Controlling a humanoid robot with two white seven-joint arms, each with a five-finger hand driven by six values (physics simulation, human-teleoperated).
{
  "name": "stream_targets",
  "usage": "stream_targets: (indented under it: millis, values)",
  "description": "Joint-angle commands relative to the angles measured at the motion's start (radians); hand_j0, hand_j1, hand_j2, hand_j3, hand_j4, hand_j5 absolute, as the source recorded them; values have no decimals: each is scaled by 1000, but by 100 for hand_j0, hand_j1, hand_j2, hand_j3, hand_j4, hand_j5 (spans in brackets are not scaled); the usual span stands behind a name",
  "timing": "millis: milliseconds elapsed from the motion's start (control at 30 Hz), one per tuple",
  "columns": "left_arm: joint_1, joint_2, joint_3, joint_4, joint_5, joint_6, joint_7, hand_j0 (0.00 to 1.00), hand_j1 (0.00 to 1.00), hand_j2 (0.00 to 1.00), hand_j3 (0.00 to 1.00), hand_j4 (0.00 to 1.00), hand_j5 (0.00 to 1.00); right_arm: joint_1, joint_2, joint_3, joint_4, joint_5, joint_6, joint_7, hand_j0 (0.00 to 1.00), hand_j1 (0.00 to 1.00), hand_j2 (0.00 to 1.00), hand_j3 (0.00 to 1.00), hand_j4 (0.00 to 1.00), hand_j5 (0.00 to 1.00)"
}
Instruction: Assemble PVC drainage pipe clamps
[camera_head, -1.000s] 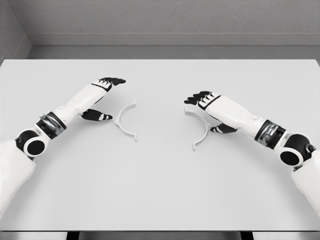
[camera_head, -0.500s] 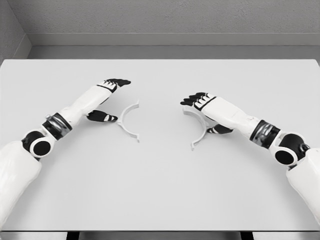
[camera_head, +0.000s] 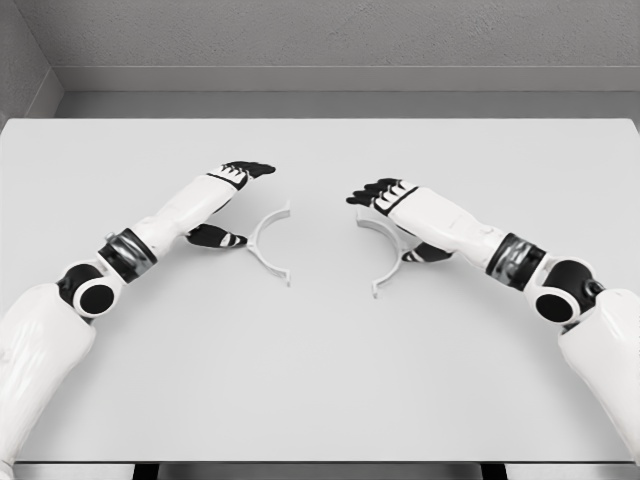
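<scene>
White table (camera_head: 320, 380), grey wall (camera_head: 330, 35); two clamp halves (camera_head: 268, 243), each being moved inward by a hand.

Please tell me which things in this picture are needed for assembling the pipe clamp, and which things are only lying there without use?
Needed for the job:
- left clamp half, by the left hand
- right clamp half, partly under the right hand

Only lying there:
- nothing loose; the pictures show just the table that carries the parts
</scene>
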Motion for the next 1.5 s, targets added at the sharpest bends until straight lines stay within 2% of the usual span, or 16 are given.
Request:
stream_targets:
  millis: [0,333,633,1000,1033,1100,1167,1267,1333,1433,1467]
  values:
    - [0,-4,1,-3,4,0,0,100,100,100,100,100,100,0,10,4,3,-1,3,1,100,100,100,100,100,100]
    - [2,-46,1,-12,-26,0,0,100,100,100,100,100,100,-40,45,41,58,8,6,-1,100,100,100,100,100,100]
    - [5,-63,1,-24,-52,0,0,100,100,100,100,100,100,-48,68,48,56,13,6,1,100,100,100,100,100,100]
    - [5,-67,1,-26,-54,0,0,100,100,100,100,100,100,-51,29,33,56,11,-2,-1,100,100,100,100,100,100]
    - [5,-69,1,-26,-54,0,0,100,100,100,100,100,100,-49,-4,10,43,4,-2,0,100,100,100,100,100,100]
    - [6,-69,1,-38,-55,0,0,100,100,100,100,100,100,-38,-11,-39,12,2,-3,1,100,100,100,100,100,100]
    - [6,-79,1,-38,-60,0,0,100,100,100,100,100,100,-38,-50,-50,9,-2,-3,-6,100,100,100,100,100,100]
    - [6,-84,1,-38,-68,0,0,100,100,100,100,100,100,-25,-76,-134,10,-2,-24,-9,100,100,100,100,100,100]
    - [6,-89,1,-38,-68,0,0,100,100,100,100,100,100,21,-76,-257,7,-2,-24,-3,100,100,100,100,100,100]
    - [6,-90,1,-38,-68,0,0,100,100,100,100,100,100,74,-90,-357,9,-4,-24,-4,100,100,100,100,100,100]
    - [6,-90,1,-38,-68,0,0,100,100,100,100,100,100,104,-90,-424,9,-4,-24,-4,100,100,100,100,100,100]
